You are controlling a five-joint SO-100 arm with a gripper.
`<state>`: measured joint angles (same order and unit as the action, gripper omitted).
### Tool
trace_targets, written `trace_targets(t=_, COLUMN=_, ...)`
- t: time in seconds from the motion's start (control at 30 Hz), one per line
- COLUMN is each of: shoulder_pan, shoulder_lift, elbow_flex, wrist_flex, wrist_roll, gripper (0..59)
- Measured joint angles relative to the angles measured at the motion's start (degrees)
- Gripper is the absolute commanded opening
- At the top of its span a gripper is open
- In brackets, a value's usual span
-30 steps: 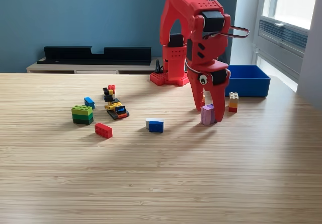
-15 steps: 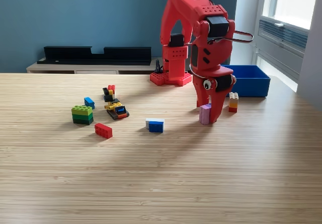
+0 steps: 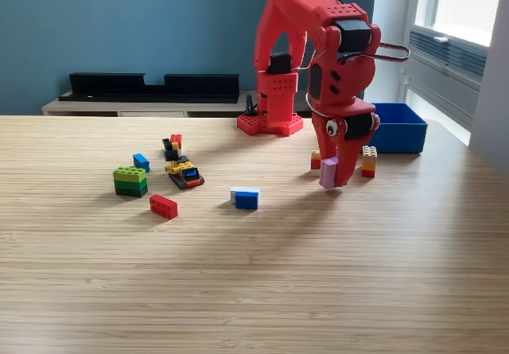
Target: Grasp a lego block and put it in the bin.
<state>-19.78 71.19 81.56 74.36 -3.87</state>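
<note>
The red arm's gripper (image 3: 334, 173) points down over the table right of centre in the exterior view, shut on a pink-purple lego block (image 3: 328, 173) that hangs a little above the wood. The blue bin (image 3: 395, 126) stands behind and to the right of the gripper, near the table's far right edge. A small red and yellow block (image 3: 316, 160) sits on the table just behind the held block. A stack of tan, yellow and red blocks (image 3: 368, 161) stands between the gripper and the bin.
Loose blocks lie on the left half: a blue and white block (image 3: 246, 198), a red brick (image 3: 163, 206), a green stack (image 3: 130, 180), a small blue brick (image 3: 141, 161), a yellow-black cluster (image 3: 184, 173). The arm's red base (image 3: 270, 107) stands behind.
The gripper closed on the pink-purple block, lifted it off the table and shifted slightly right toward the bin. A small red and yellow block behind it became visible.
</note>
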Motion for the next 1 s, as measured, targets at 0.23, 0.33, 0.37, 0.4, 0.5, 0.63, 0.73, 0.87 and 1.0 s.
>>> trace_targets(t=0.23, shoulder_pan=-3.87, shoulder_lift=0.26, elbow_flex=-9.58, wrist_flex=12.92, wrist_roll=2.90, gripper=0.1)
trace_targets(t=0.33, shoulder_pan=-7.47, shoulder_lift=3.16, elbow_flex=-10.28, wrist_flex=15.64, wrist_roll=3.96, gripper=0.1)
trace_targets(t=0.37, shoulder_pan=-9.05, shoulder_lift=4.57, elbow_flex=-10.28, wrist_flex=16.35, wrist_roll=4.31, gripper=0.1)
trace_targets(t=0.4, shoulder_pan=-10.72, shoulder_lift=6.06, elbow_flex=-10.28, wrist_flex=16.96, wrist_roll=4.66, gripper=0.1)
trace_targets(t=0.5, shoulder_pan=-16.00, shoulder_lift=10.02, elbow_flex=-9.40, wrist_flex=18.19, wrist_roll=5.27, gripper=0.1)
trace_targets(t=0.63, shoulder_pan=-24.52, shoulder_lift=15.03, elbow_flex=-3.69, wrist_flex=18.54, wrist_roll=7.12, gripper=0.1)
trace_targets(t=0.73, shoulder_pan=-33.75, shoulder_lift=17.40, elbow_flex=0.26, wrist_flex=18.54, wrist_roll=6.59, gripper=0.1)
trace_targets(t=0.87, shoulder_pan=-43.86, shoulder_lift=19.25, elbow_flex=3.87, wrist_flex=18.54, wrist_roll=5.71, gripper=0.1)
trace_targets(t=1.0, shoulder_pan=-51.94, shoulder_lift=19.51, elbow_flex=4.83, wrist_flex=18.54, wrist_roll=3.52, gripper=0.2)
